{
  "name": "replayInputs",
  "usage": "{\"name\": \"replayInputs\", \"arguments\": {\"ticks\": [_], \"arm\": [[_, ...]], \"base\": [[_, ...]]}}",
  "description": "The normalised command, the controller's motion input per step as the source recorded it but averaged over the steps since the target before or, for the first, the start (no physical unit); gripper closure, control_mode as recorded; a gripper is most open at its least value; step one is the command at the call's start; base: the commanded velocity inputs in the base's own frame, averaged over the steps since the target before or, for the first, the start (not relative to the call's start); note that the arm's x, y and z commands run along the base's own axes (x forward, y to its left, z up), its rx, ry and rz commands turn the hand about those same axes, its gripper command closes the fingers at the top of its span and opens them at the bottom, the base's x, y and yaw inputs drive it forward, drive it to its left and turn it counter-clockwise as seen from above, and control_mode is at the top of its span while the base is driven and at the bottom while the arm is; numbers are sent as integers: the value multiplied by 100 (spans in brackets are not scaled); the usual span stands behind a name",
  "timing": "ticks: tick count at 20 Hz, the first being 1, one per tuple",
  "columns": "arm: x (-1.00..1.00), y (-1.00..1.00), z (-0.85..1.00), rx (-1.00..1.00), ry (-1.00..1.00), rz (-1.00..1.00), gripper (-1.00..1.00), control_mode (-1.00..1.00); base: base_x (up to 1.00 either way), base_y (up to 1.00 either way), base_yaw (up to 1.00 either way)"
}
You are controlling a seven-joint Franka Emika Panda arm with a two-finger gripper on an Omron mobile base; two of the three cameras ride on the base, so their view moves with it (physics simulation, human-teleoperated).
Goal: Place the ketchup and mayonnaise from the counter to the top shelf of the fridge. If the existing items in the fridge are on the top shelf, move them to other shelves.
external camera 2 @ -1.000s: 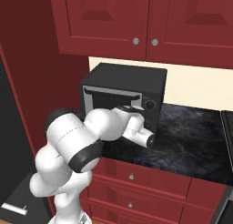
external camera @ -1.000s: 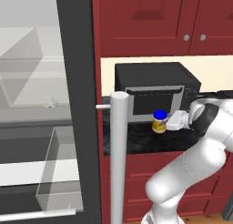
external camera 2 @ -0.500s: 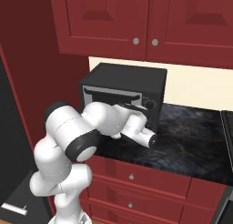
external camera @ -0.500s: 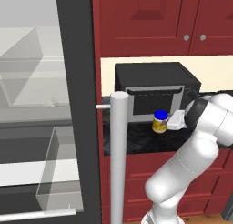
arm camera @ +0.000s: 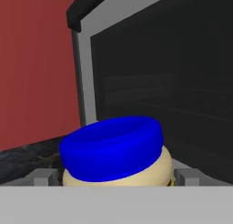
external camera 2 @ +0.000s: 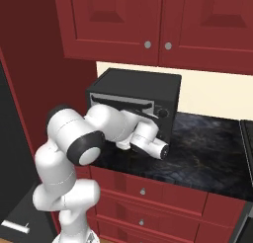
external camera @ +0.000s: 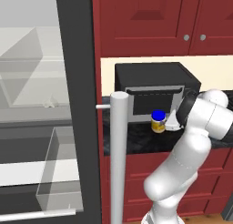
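Hand view showed the mayonnaise jar (arm camera: 116, 152) sitting squarely between the fingers (arm camera: 45, 175), its blue lid close against the lens. Fingers stood fully apart, one tip on each side of the jar, neither seen pressing it; nothing held. Behind the jar, beyond the fingers, rose the dark door of the toaster oven (arm camera: 159, 82).

Left base view: jar (external camera: 158, 122) upright on the dark tabletop (external camera: 132, 143), just ahead of the fingers (external camera: 172, 124) and directly in front of the oven (external camera: 152, 93). Fridge (external camera: 36, 109) stood open, well off to the far side of the jar from the fingers, shelves bare as far as could be told. Ketchup not identified.

Judgement: step in hand was the grasp on the mayonnaise. To do it well, keep the fingers level and centred on the jar body below the lid, close evenly so it does not tip toward the oven door, then lift straight up before swinging to the fridge.
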Motion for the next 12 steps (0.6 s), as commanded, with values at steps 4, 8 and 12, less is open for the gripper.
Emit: {"name": "replayInputs", "arguments": {"ticks": [4,8,12], "arm": [[1,-2,12,0,0,0,-100,-100],[2,2,4,0,0,0,-100,-100],[0,9,0,0,0,3,-100,-100]], "base": [[0,0,0],[0,0,0],[0,0,0]]}}
